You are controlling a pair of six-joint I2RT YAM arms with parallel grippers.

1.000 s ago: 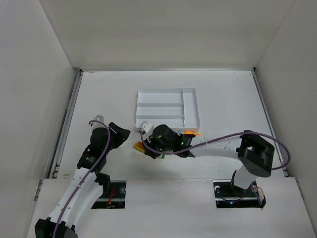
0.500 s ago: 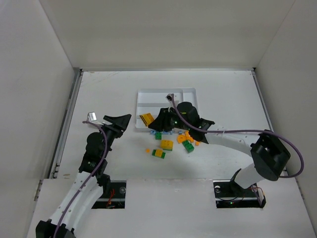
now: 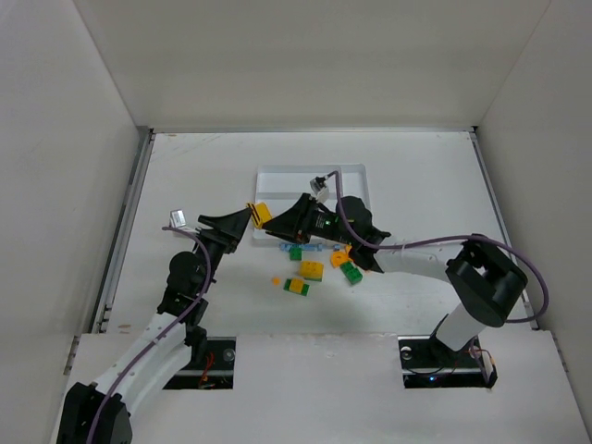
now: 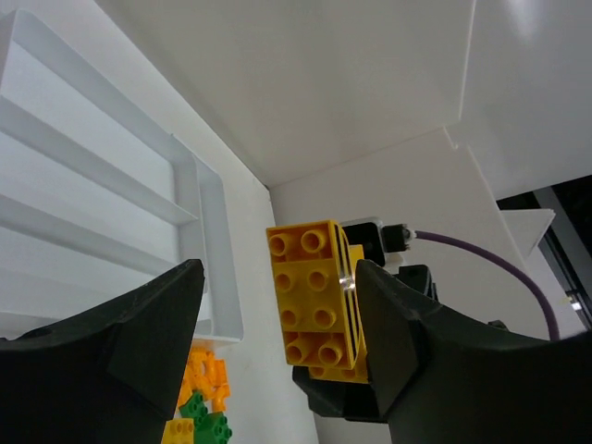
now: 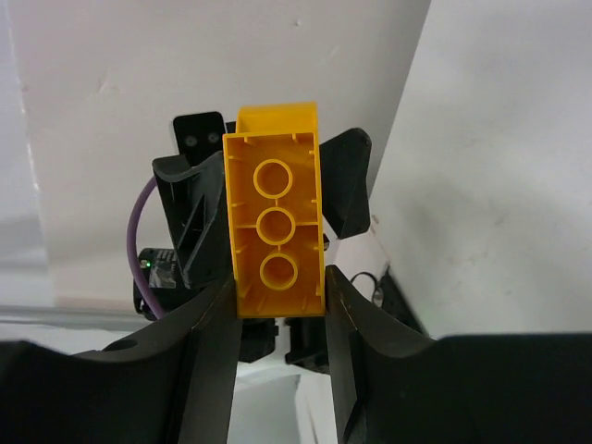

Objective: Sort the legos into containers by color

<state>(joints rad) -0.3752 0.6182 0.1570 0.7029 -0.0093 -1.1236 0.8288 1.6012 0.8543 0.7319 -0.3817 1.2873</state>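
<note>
R pincer (image 5: 277,277) is clamped on a yellow brick (image 5: 276,222), pinched by its long flanks, hollow underside toward the wrist cam. Top view puts the brick in the air just off the tray's (image 3: 277,183) near-left corner, above the surface (image 3: 416,176) and not over any section yet. Tray sits mid-surface, toward the far edge.

L pincer (image 3: 237,228) is spread wide w/ nothing in it, pointed at the brick from the left. In its wrist view the brick shows studs-on between its fingers (image 4: 139,351) but beyond them; no contact that I can see.

Loose bricks (image 3: 312,269) in green, orange, yellow and lt blue lie scattered mid-surface along the tray's near side. No bricks in the sections I can see, though the R arm hides part of the tray.

My read: step in hand = carrying a yellow to the tray, and the sort is barely begun. Could also be a hand-off to L; can't tell which.

Next, if it's a drop: swing R back toward the far-right corner till the brick is fully over one long section, lower it, level it, then open. Keep clear of L, which is v. close. If it's a hand-off, L must close on the free end before R lets go.
</note>
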